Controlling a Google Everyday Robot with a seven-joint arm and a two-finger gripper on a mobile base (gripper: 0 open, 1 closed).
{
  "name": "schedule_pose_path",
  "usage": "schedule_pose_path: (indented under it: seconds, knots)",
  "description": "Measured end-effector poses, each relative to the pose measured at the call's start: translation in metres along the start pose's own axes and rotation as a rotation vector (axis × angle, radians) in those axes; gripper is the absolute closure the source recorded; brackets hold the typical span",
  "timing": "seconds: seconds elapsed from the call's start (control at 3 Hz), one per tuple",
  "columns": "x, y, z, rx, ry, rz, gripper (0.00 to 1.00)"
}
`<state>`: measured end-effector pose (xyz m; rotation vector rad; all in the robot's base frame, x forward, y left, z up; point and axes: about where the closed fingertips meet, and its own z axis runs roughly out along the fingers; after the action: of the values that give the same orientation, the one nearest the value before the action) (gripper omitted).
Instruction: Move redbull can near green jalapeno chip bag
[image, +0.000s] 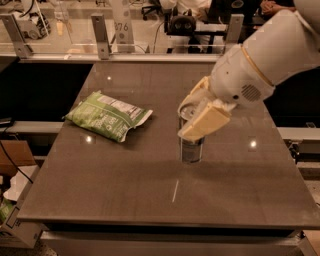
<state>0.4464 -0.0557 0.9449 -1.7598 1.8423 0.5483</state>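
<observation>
The redbull can (191, 148) is held upright in the air above the middle of the brown table, its top half covered by my gripper. My gripper (192, 118) comes in from the upper right on a white arm, and its cream fingers (204, 122) are shut on the can's upper part. The green jalapeno chip bag (107, 116) lies flat on the table's left half, well to the left of the can, with a gap of bare table between them.
The table's (125, 200) front edge runs along the bottom. A metal rail with posts (100, 35) stands behind the far edge. A cardboard box (12, 155) sits on the floor at the left. The white arm (265, 55) fills the upper right.
</observation>
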Motion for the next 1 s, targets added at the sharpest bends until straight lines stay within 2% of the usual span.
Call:
schedule_pose_path:
  seconds: [0.67, 1.0]
  knots:
    - [-0.029, -0.04, 0.02, 0.011, -0.087, 0.028, 1.0]
    - [-0.038, -0.055, 0.032, 0.007, -0.109, 0.031, 1.0]
